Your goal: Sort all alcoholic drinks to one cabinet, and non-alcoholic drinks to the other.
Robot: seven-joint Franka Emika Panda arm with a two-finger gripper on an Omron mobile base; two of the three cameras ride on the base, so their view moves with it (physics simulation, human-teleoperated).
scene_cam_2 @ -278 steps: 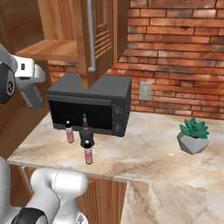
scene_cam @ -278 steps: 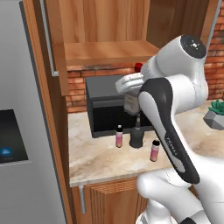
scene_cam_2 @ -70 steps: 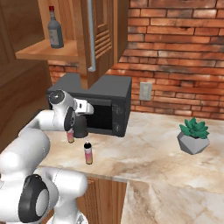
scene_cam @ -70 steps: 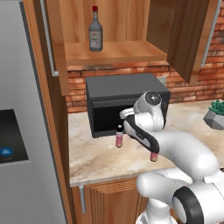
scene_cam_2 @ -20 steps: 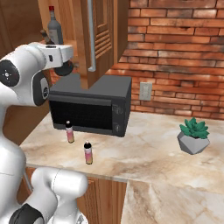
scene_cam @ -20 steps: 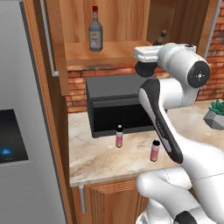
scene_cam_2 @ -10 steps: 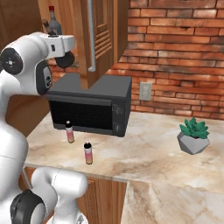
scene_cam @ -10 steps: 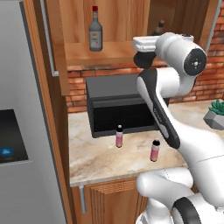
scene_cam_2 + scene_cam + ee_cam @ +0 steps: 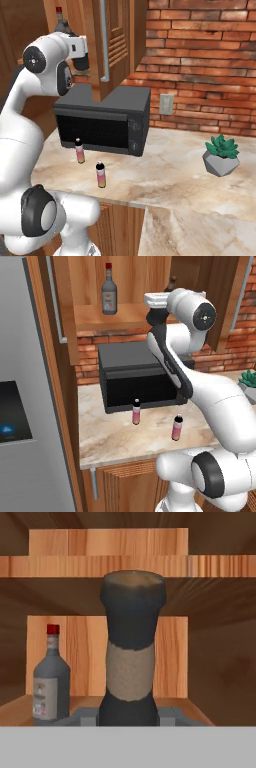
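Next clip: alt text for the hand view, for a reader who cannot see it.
The dark bottle stands upright and close up between the hand's fingers, its beige label facing the camera. Behind it to the left, the red-capped clear-grey bottle stands on the wooden cabinet shelf.

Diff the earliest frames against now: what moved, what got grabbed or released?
The clear-grey liquor bottle went from the gripper up onto the cabinet shelf and stands free. The dark bottle left the counter; the gripper now holds it at shelf height. Both pink bottles, microwave and plant stayed put.
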